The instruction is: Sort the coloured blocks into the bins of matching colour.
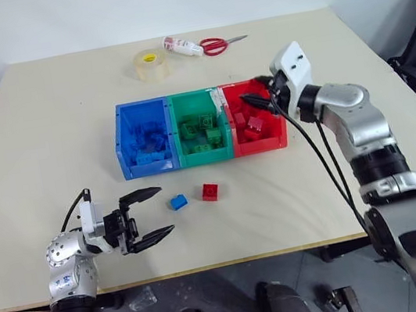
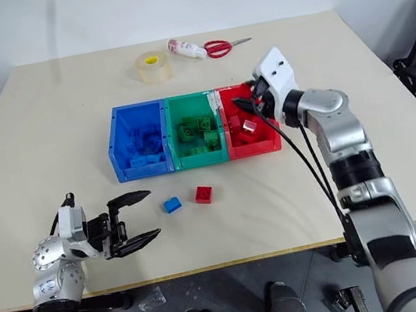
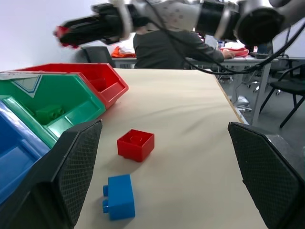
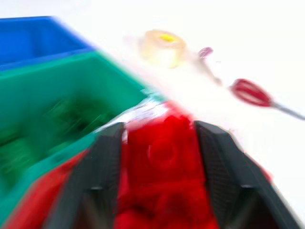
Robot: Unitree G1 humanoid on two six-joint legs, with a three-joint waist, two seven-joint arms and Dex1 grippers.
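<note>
Ahead of the left tool (image 1: 147, 213), bare counter (image 1: 280, 208) lay open up to a blue block (image 1: 178, 202) and a red block (image 1: 210, 192) standing apart. Beyond them the joined bins (image 1: 202, 155) walled the way; the right tool (image 1: 257, 99) hung over the red bin's rim, with open counter to its outer side.

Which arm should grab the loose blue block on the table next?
Left. The left gripper hovers open just beside the small blue studded plastic block, fingers pointing at it. The right gripper is up over the red plastic bin, farther away.
</note>
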